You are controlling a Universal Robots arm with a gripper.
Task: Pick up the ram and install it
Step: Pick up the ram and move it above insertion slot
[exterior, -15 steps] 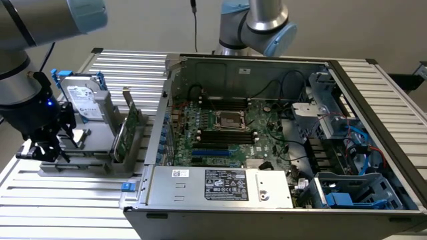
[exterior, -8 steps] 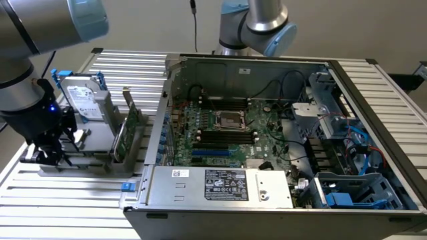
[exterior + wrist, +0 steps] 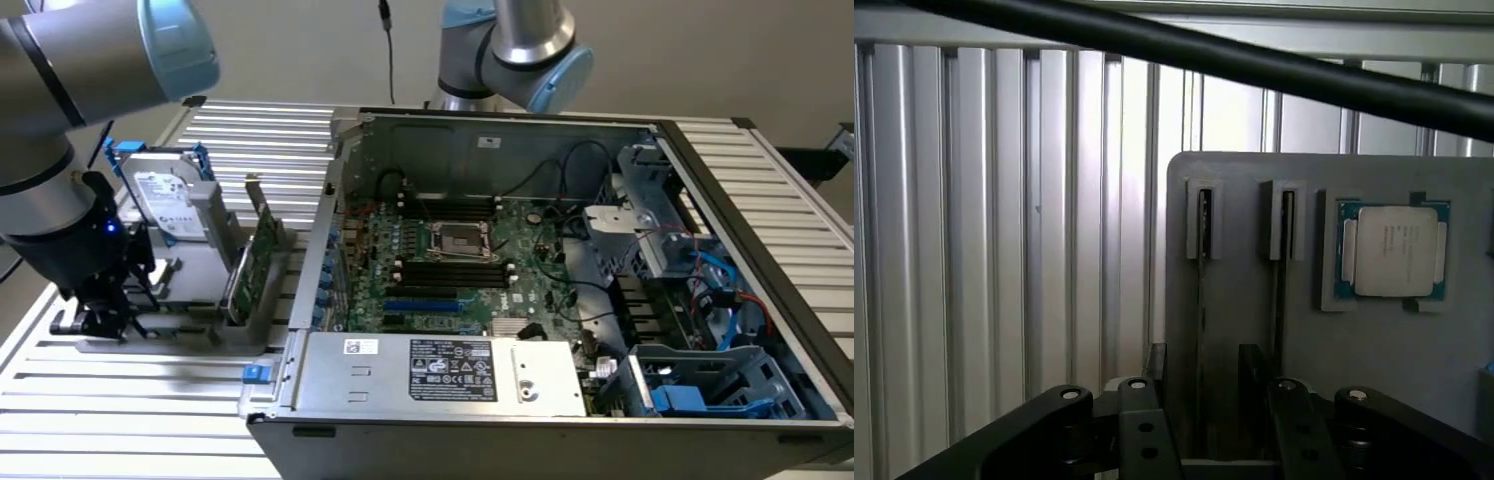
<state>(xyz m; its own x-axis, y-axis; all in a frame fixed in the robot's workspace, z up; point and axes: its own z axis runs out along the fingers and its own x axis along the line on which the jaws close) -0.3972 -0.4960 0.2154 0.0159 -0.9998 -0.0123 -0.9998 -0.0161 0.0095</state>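
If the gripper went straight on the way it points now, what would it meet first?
Most likely the ram, standing on edge in the grey holder, in line with the gap of the open gripper. Depth is unclear, so the fingertips may touch the holder first.

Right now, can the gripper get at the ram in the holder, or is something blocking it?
Probably yes. The gripper hangs open right over the gray holder, and the ram stands on edge in its slot between the fingers, with nothing lying across it.
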